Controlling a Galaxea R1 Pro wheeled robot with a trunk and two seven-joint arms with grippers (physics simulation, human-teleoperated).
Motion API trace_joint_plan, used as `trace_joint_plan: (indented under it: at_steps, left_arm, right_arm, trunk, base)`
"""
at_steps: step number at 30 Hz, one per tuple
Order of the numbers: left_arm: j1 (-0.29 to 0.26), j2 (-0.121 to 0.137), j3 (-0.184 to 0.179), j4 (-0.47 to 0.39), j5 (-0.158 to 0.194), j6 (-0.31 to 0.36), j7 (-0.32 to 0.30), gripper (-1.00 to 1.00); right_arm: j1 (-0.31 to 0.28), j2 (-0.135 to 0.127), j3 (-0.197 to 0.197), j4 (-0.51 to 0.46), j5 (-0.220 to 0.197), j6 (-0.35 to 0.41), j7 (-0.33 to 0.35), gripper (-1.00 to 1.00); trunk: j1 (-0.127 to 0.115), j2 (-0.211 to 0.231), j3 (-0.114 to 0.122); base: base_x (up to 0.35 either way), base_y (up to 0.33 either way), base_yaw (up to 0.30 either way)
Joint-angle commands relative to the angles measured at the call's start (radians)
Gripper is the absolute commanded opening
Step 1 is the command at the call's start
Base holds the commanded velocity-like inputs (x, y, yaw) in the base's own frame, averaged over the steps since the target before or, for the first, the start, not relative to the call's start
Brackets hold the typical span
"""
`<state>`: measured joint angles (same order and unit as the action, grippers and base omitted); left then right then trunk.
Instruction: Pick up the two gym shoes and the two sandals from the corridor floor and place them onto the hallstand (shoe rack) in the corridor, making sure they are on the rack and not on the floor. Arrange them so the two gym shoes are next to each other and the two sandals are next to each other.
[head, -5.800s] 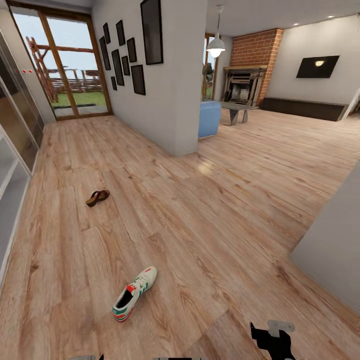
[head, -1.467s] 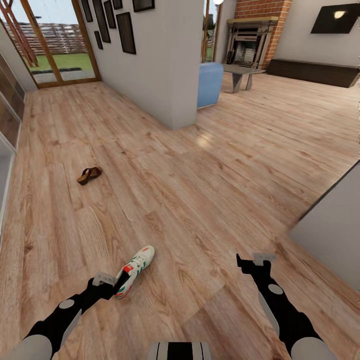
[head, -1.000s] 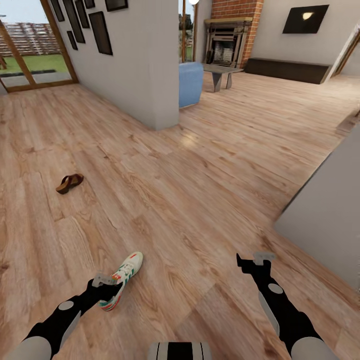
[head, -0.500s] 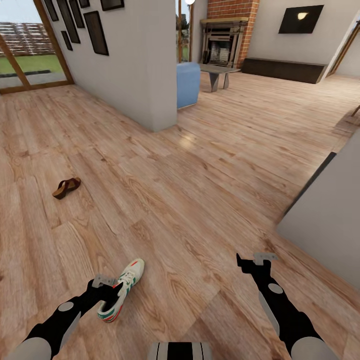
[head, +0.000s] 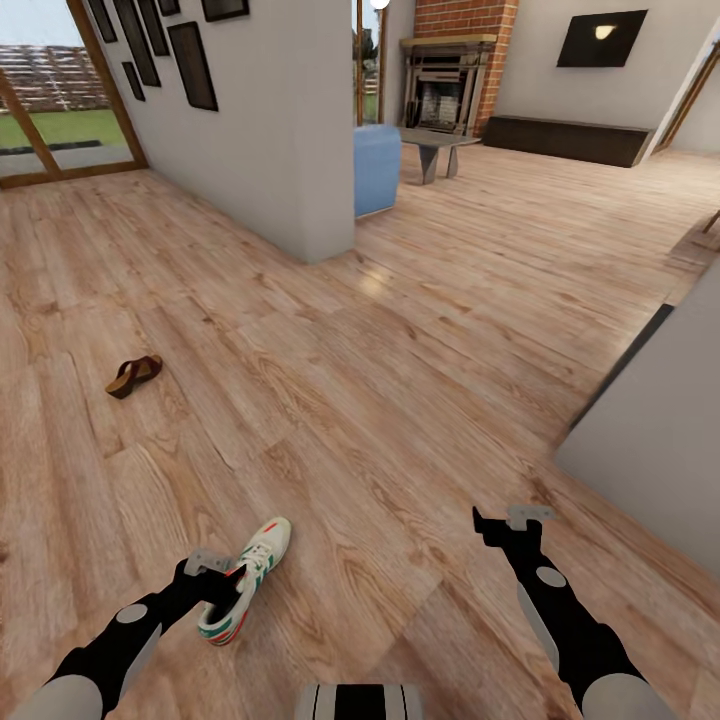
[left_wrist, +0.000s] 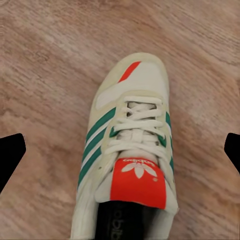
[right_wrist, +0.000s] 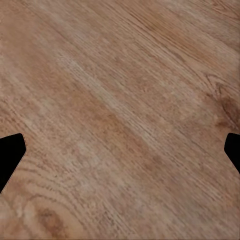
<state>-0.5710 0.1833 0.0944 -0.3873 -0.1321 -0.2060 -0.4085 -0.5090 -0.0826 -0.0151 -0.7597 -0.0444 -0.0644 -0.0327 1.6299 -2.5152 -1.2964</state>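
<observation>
Wood-grain corridor floor under me. Gym shoe lies beneath my left gripper, fingers spread wide, not touching. Sandal well apart, further out (bare planks between). Right gripper wide, over floor. Grey wall corner ahead.

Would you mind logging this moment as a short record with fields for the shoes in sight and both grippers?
sneaker: one lying on the floor, toe pointing away from the robot
sandal: one on the floor, farther off, toward the robot's left
left gripper: open, at the sneaker's heel end; the wrist view has the shoe between its fingertips
right gripper: open, over bare floor, holding nothing
rack: cannot tell where it stands
</observation>
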Motion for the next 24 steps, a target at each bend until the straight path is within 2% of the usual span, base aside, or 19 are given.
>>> trace_joint_plan:
  at_steps: [1,10,24]
  left_arm:
    - [0.0,0.0,0.008,0.001,-0.011,-0.005,-0.006,1.0]
    - [0.0,0.003,0.009,0.008,-0.012,-0.007,-0.006,1.0]
    - [0.002,0.006,0.006,0.002,-0.015,-0.009,-0.006,1.0]
  right_arm:
    - [0.0,0.0,0.001,0.0,-0.005,-0.003,-0.003,1.0]
    - [0.0,0.0,0.001,0.0,-0.005,-0.003,-0.003,1.0]
    - [0.0,0.001,0.001,-0.016,-0.005,-0.002,-0.003,1.0]
  trunk:
    - [0.0,0.0,-0.001]
    - [0.0,0.0,-0.001]
    - [0.0,0.0,-0.001]
  base:
    - [0.0,0.127,-0.006]
    - [0.0,0.124,-0.099]
    - [0.0,0.012,-0.026]
